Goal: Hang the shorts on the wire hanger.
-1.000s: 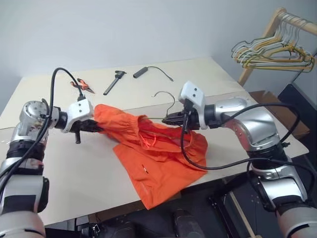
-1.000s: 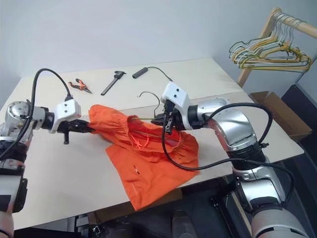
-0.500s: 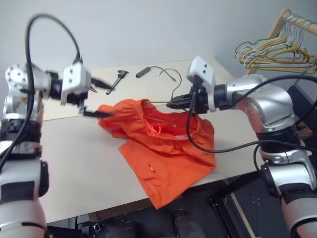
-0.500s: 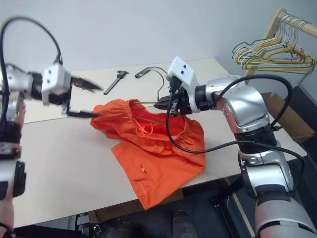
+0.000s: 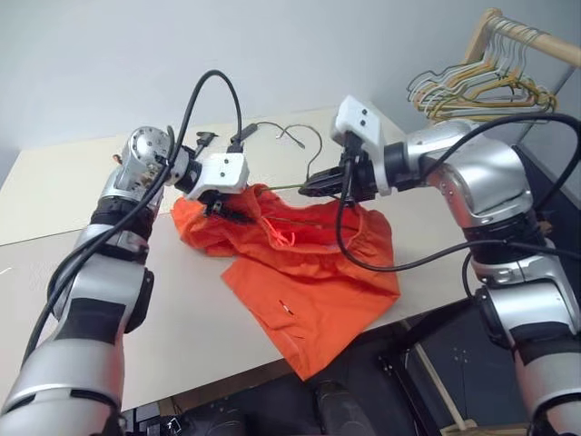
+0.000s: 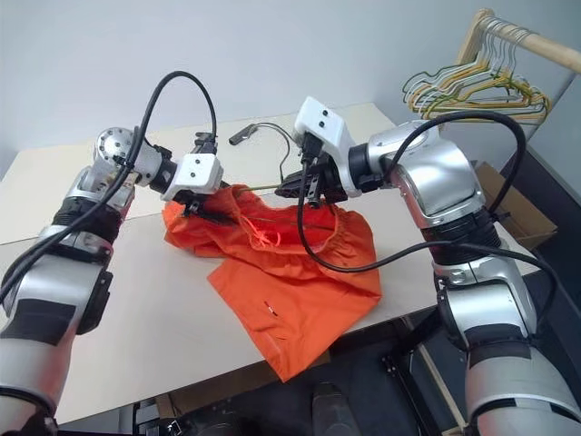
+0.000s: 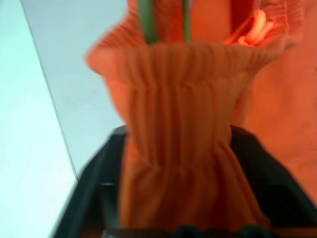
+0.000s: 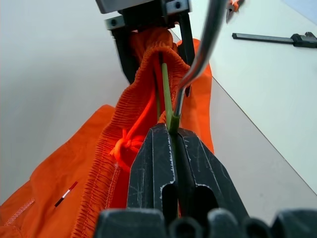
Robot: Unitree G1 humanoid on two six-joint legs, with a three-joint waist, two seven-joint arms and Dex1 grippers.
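The orange shorts (image 5: 313, 282) lie crumpled on the pale table (image 5: 109, 272), one leg hanging over the front edge. My right gripper (image 5: 310, 188) is shut on the wire hanger (image 8: 204, 44), held just above the gathered waistband. The hanger's olive wire (image 8: 167, 94) runs into the waist opening and its hook (image 5: 315, 153) rises behind the gripper. My left gripper (image 5: 231, 209) is at the far-left end of the waistband. Its two black fingers (image 7: 94, 193) have the bunched elastic (image 7: 173, 148) between them, raised off the table.
Behind the shorts lie a black tool (image 8: 277, 38), orange-handled pliers (image 8: 233, 6) and a black cable with a cylindrical end (image 5: 239, 140). A wooden rack with a bunch of coloured hangers (image 5: 477, 86) stands at the far right, past the table edge. A cardboard box (image 6: 504, 195) sits at its foot.
My left gripper let go of the shorts' left side, opened, swung right and is closing on the waistband near the hanger. My right gripper rose a little, still gripping the hanger.
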